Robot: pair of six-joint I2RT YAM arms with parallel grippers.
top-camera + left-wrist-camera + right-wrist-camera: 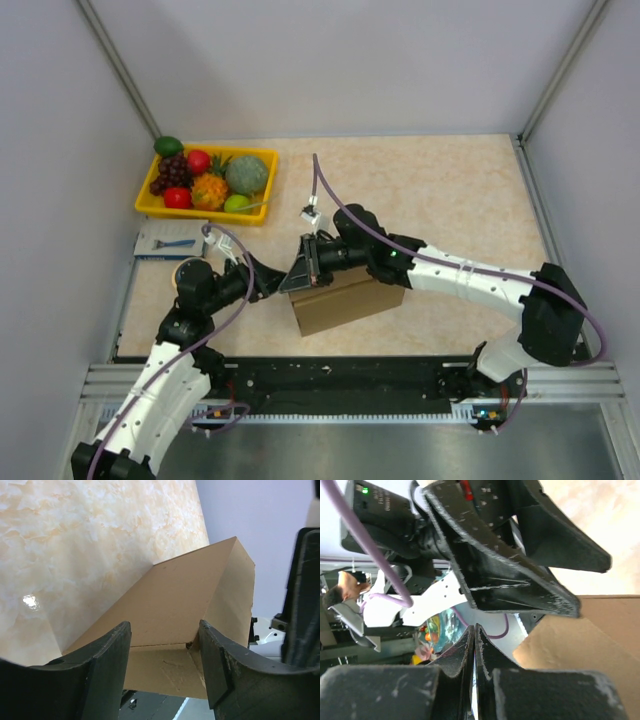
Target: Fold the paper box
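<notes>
arms meet at the box [345, 300], mid table [450, 190].
top: left gripper [278, 283] and right gripper [302, 264] at its left end. left wrist: fingers [107, 670] spread, box seen between. right wrist: fingers [461, 655] clenched on nothing; best to press slowly, box kept from sliding.

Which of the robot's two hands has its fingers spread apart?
The left hand: its fingers stand wide apart before the paper box, while the right hand has its fingers pressed together.

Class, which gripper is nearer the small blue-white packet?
Left. The left gripper sits right of the packet, at the paper box's left end; the right gripper reaches there from the right, over the box.
</notes>
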